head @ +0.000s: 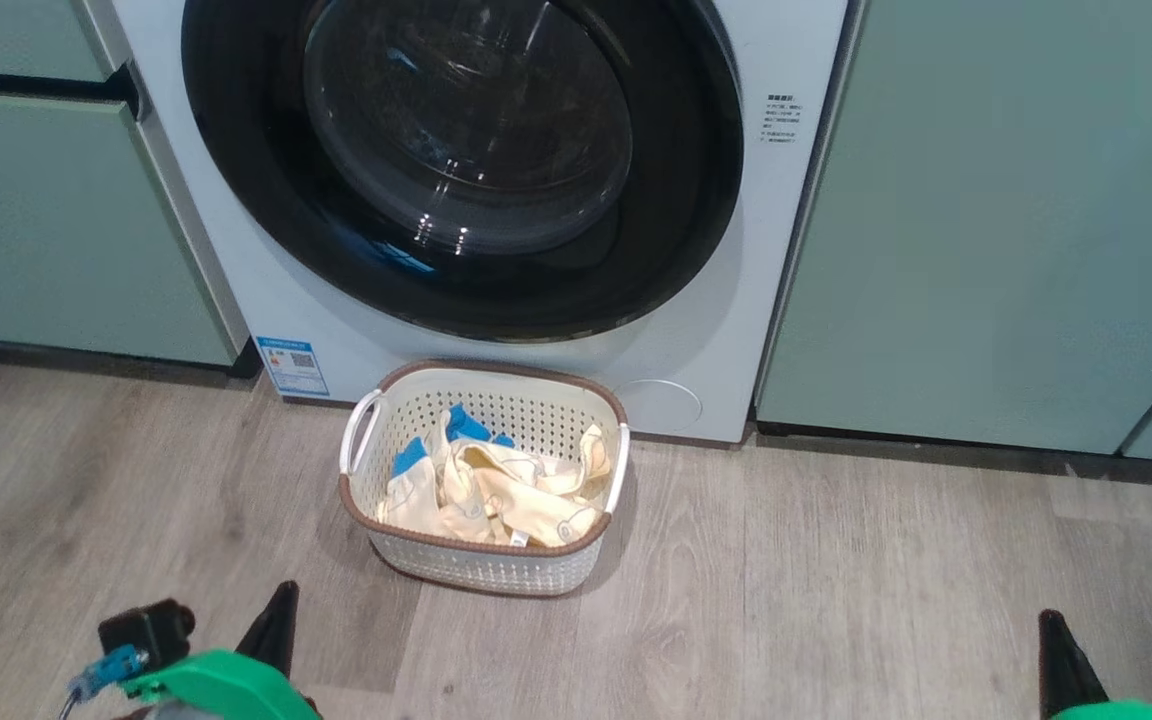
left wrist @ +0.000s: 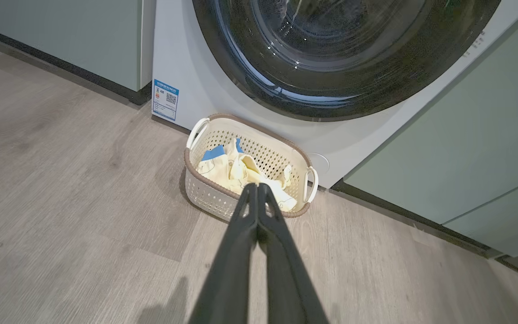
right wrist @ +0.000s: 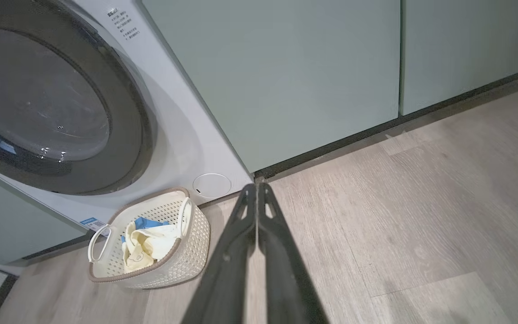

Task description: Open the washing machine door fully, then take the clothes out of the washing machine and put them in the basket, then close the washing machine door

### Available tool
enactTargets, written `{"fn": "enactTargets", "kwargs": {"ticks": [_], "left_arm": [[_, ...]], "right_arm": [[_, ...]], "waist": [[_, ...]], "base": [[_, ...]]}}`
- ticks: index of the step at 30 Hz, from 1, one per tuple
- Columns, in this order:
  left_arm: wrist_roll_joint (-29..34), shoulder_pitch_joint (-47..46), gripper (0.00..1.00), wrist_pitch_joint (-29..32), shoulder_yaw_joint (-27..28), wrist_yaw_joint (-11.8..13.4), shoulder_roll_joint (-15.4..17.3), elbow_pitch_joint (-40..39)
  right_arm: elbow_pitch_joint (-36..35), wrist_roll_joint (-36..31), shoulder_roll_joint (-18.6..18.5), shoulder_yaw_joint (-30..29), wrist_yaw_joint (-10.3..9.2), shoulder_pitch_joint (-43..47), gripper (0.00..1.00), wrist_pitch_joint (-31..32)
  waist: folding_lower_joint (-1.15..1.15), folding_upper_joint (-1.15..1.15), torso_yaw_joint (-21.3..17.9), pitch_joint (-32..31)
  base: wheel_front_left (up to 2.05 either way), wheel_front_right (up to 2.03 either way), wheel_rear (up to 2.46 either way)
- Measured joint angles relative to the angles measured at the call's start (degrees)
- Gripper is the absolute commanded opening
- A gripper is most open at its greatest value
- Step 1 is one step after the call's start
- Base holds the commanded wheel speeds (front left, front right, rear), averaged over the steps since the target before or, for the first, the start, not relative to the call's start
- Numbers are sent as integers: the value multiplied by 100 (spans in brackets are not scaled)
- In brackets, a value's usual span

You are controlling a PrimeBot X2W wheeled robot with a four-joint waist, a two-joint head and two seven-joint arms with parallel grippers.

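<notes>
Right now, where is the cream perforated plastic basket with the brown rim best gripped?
On the cream perforated basket, probably the white loop handle at its left end, from above: it stands off the wall, leaving a finger gap, clear of the cream-yellow clothes.

Colours, laundry corner

Glossy black door (head: 236, 200), white machine (head: 716, 330); cream perforated basket (head: 496, 570), brown rim; pale yellow clothes (head: 496, 490), blue patches; sage-green cabinets (head: 986, 200).

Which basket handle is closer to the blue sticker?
The left handle, at the end of the basket beside the blue sticker; the other handle sits by the round flap.
</notes>
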Motion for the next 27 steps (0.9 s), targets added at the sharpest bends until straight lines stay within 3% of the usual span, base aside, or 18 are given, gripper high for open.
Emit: {"fn": "enactTargets", "kwargs": {"ticks": [27], "left_arm": [[-1393,-2,0,436,164,1,-159,-353]], "right_arm": [[-248,1586,0,-137,-1,-47,0,425]], "waist": [[0,0,61,87]], "base": [[0,0,0]]}}
